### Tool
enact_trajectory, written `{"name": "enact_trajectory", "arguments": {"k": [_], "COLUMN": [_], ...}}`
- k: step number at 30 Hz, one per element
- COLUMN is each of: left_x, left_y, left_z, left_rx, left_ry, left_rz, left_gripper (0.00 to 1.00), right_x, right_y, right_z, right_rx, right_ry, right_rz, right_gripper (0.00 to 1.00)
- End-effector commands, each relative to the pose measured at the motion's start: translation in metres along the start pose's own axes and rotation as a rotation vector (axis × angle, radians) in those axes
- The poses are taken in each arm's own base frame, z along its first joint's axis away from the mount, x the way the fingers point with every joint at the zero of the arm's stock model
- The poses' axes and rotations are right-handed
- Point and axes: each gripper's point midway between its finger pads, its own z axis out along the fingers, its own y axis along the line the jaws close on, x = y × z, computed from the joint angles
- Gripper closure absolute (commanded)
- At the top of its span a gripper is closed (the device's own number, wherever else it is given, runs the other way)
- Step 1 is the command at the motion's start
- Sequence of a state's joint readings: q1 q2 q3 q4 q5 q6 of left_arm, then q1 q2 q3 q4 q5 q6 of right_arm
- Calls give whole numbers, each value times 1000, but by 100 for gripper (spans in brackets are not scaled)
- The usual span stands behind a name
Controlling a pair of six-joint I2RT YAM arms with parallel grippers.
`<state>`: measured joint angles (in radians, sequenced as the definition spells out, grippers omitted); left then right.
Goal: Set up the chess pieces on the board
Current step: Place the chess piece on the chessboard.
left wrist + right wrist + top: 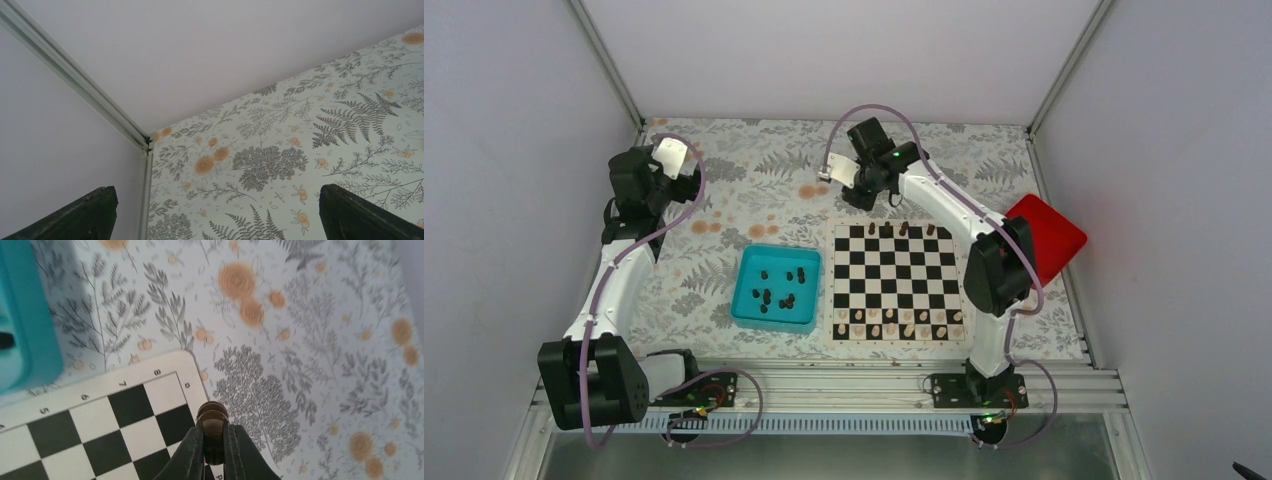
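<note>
My right gripper [214, 432] is closed tight on one dark chess piece [212, 415], held upright near the far corner of the board [130, 405] so it can go down straight. My left gripper [215, 220] hangs wide open, empty.

Bright, even light; soft shadows; left fingers [80, 215] dark
</note>
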<state>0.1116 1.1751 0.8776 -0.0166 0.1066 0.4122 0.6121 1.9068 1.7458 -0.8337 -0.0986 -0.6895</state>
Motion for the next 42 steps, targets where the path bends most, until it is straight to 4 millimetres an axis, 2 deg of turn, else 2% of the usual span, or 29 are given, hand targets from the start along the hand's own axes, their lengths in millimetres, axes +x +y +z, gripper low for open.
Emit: {"name": "enact_trajectory", "arguments": {"k": [1, 5, 12, 21, 42], "left_x": [-5, -5, -5, -4, -2], "left_y": [2, 2, 2, 1, 0], "left_z": [-3, -4, -4, -3, -1], "left_rx": [-1, -1, -1, 2, 8], "left_ry": [-25, -24, -26, -23, -17], "left_rz": [12, 12, 12, 13, 14], "left_gripper": [0, 0, 0, 0, 0], "right_x": [31, 52, 77, 100, 104], "right_y": [5, 7, 19, 25, 33], "right_z": [29, 48, 72, 89, 100], "right_rx": [-48, -62, -106, -139, -209], "right_ry": [77, 121, 197, 253, 231], "right_rz": [6, 22, 27, 42, 69], "right_gripper": [96, 96, 96, 96, 96]}}
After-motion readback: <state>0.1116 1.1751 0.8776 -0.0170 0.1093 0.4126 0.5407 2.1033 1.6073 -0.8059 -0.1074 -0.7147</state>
